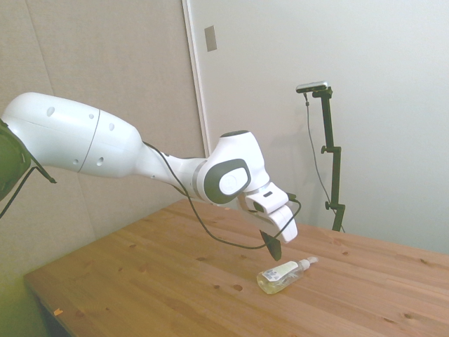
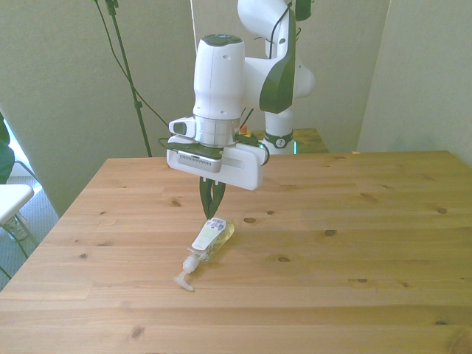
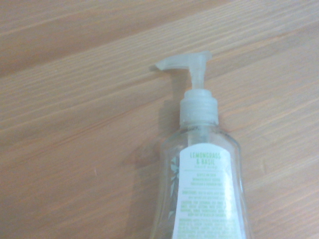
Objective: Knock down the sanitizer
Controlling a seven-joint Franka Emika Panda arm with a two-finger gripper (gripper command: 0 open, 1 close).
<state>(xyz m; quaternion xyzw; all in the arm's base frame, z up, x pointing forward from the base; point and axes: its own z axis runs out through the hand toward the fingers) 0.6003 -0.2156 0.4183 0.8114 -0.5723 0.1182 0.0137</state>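
Observation:
The sanitizer (image 1: 283, 274) (image 2: 210, 241) (image 3: 202, 184) lies flat on its side on the wooden table, label up, a slim clear bottle with yellowish liquid. Its white pump nozzle (image 2: 184, 279) points toward the table's near edge in the front view. My gripper (image 2: 211, 206) (image 1: 273, 249) hangs just above the bottle's base end, its dark fingers close together with nothing between them. In the wrist view the pump (image 3: 187, 62) and the pale label fill the frame over bare wood.
The wooden table (image 2: 354, 243) stretches wide on both sides of the bottle. A white object (image 2: 11, 203) sits off the table at the front view's left edge.

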